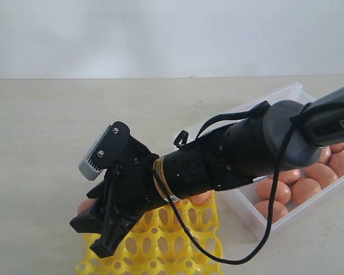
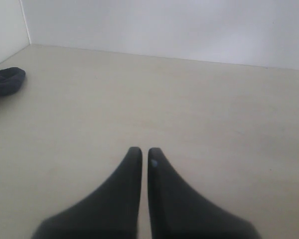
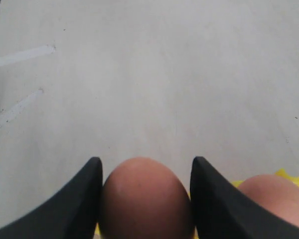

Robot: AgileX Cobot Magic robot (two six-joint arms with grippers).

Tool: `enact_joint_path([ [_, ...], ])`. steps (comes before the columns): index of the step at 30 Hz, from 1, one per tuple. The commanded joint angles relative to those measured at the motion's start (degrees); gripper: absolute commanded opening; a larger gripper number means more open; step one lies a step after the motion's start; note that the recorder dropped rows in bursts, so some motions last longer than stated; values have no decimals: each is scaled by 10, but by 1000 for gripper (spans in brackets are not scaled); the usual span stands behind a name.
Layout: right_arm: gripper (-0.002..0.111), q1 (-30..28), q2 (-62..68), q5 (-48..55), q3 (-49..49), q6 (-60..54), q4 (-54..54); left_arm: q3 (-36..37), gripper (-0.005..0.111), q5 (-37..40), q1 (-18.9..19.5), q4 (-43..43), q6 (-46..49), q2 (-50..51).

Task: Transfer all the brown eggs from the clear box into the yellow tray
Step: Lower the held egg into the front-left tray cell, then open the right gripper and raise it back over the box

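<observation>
My right gripper is shut on a brown egg, with a finger touching each side of the shell. In the exterior view this gripper reaches across to the left end of the yellow tray, low over its sockets. An egg peeks out behind the fingers there, and another sits at the tray's far edge. The wrist view shows a neighbouring egg and a bit of the yellow tray. Several brown eggs lie in the clear box at the right. My left gripper is shut over bare table.
The right arm's black cable loops down over the tray and the table in front of the box. A dark object lies at the table's edge in the left wrist view. A pale wall stands behind the beige table.
</observation>
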Motion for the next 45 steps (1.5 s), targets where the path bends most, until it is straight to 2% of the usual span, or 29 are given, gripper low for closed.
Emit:
enact_joint_path([
  [1, 0, 1, 2, 7, -2, -19, -1, 2, 4, -2, -5, 0, 2, -2],
  [17, 0, 1, 12, 27, -2, -31, 2, 2, 4, -2, -5, 0, 2, -2],
  [24, 0, 1, 12, 27, -2, -79, 2, 2, 4, -2, -5, 0, 2, -2],
  [26, 4, 1, 12, 27, -2, -81, 2, 2, 4, -2, -5, 0, 2, -2],
  [31, 32, 1, 12, 27, -2, -85, 3, 2, 4, -2, -5, 0, 2, -2],
  [34, 42, 1, 12, 27, -2, -85, 3, 2, 4, -2, -5, 0, 2, -2],
  [45, 45, 1, 12, 27, -2, -83, 3, 2, 4, -2, -5, 0, 2, -2],
])
